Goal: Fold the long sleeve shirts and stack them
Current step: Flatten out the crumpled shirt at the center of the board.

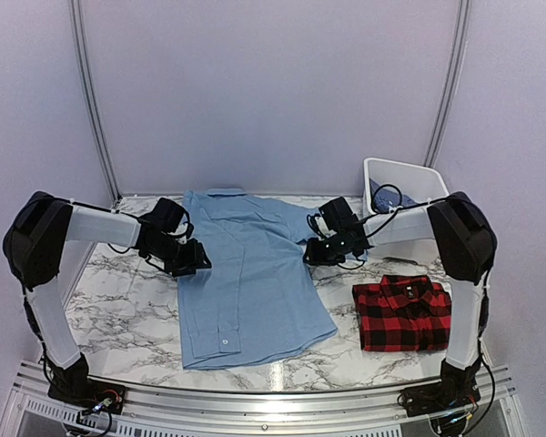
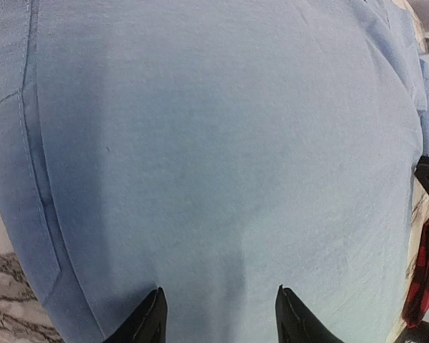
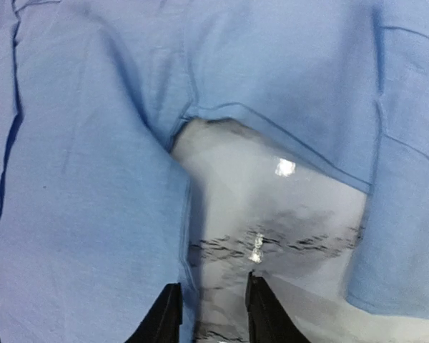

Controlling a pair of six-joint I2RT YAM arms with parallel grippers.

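Left gripper [image 2: 220, 323]: jaws partway open, nothing btwn them, over the left side of the light blue shirt [image 1: 250, 282]; can't tell if the tips touch the cloth. Right gripper [image 3: 213, 316]: jaws apart w/ a narrower gap, empty, over bare marble just beside the shirt's right edge, where the cloth folds back. Light blue shirt lies flat mid-table, collar toward the far side, hem toward the arm bases, a buttoned cuff resting on its lower left. Red-and-black plaid shirt [image 1: 402, 314] is folded into a rectangle at near right, apart from the blue one. Darker blue shirt [image 1: 382, 194] is bunched inside the white bin [image 1: 409, 173] at the far right corner. All sit on the marble table [image 1: 118, 300].
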